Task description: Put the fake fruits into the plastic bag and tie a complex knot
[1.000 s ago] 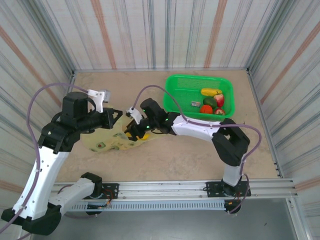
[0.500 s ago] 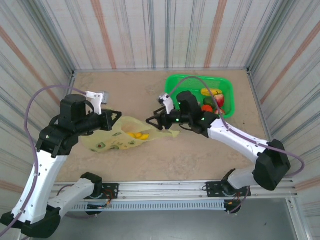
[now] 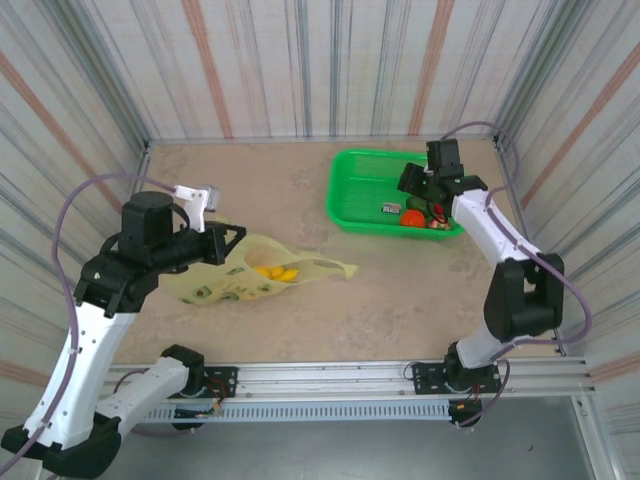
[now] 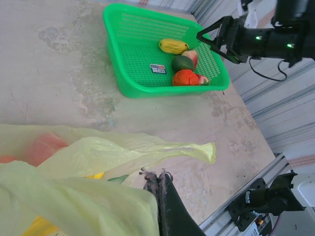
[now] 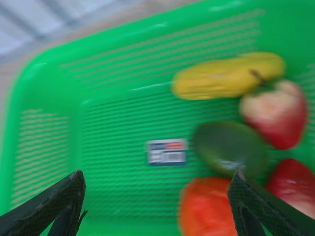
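Nearest us, the left fingers (image 4: 166, 209) are pressed together on a fold of the plastic bag (image 4: 98, 152). The bag lies slumped on the tabletop (image 3: 400, 300), one handle strip pointing toward the right arm's side. Through the film we make out yellow fruits (image 3: 275, 271) and a reddish blur we cannot identify. How wide the mouth gapes is hard to judge, and we see no knot.

Farther back, well apart from the bag, the green mesh basket (image 3: 345, 195) holds the other fake fruits (image 3: 425, 208). The right fingers (image 5: 251, 201) hang over it, spread wide and gripping nothing, so the right arm is plainly the nearer one.

From those fingers the orange-red fruit (image 5: 206, 209) lies closest, in the gap and toward the right-hand finger, with the green fruit (image 5: 229, 147) just beyond it. The yellow fruit (image 5: 226, 76) lies farthest, its long axis running roughly along the line between the two fingers, so we judge it would need a wrist turn.

The right wrist view is blurred, and the red piece (image 5: 295, 187) is cut off at its edge.
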{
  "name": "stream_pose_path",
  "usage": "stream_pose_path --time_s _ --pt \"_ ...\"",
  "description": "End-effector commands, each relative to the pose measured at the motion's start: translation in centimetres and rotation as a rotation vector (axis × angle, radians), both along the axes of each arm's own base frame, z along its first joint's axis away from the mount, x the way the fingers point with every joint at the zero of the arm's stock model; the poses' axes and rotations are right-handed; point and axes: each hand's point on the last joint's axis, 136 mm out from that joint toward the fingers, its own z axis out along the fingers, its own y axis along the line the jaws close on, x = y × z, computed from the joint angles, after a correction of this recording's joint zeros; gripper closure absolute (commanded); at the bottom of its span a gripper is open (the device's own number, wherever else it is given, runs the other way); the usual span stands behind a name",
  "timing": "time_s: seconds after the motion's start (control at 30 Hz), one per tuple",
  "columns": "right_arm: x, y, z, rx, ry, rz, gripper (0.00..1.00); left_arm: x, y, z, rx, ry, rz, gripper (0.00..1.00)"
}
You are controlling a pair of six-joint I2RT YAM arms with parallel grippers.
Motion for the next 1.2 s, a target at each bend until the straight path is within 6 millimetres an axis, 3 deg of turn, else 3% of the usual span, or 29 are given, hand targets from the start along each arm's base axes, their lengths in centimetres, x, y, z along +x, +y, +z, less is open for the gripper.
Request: stream_pose_path --time_s 0.0,0.27,0.53,0.8,0.97,1.17 --pt "-0.1 -3.2 -3.3 -0.037 0.169 -0.175 0.2 0.1 -0.2 0.2 -0.015 -0.008 -0.016 1.0" --pt "1.2 -3.5 -8.0 -0.057 0.324 -0.209 0.14 0.4 -0.4 0.0 -0.012 0.0 -0.018 1.0" --pt "2.2 -3.8 -10.8 -0.057 0.358 -0.215 0.13 0.7 -0.7 -0.1 -0.007 0.012 -0.027 1.0" --pt "2.8 -2.5 -14.0 0.006 0.411 -0.184 0.21 0.9 -0.8 -0.2 -0.002 0.016 -0.025 1.0" --pt "3.1 -2.1 -13.0 0.027 0.371 -0.164 0.29 1.0 -0.7 -0.2 0.002 0.018 -0.023 1.0" --pt "3.3 -2.1 -8.3 0.04 0.267 -0.146 0.32 1.1 -0.7 -0.2 0.003 0.018 -0.022 1.0"
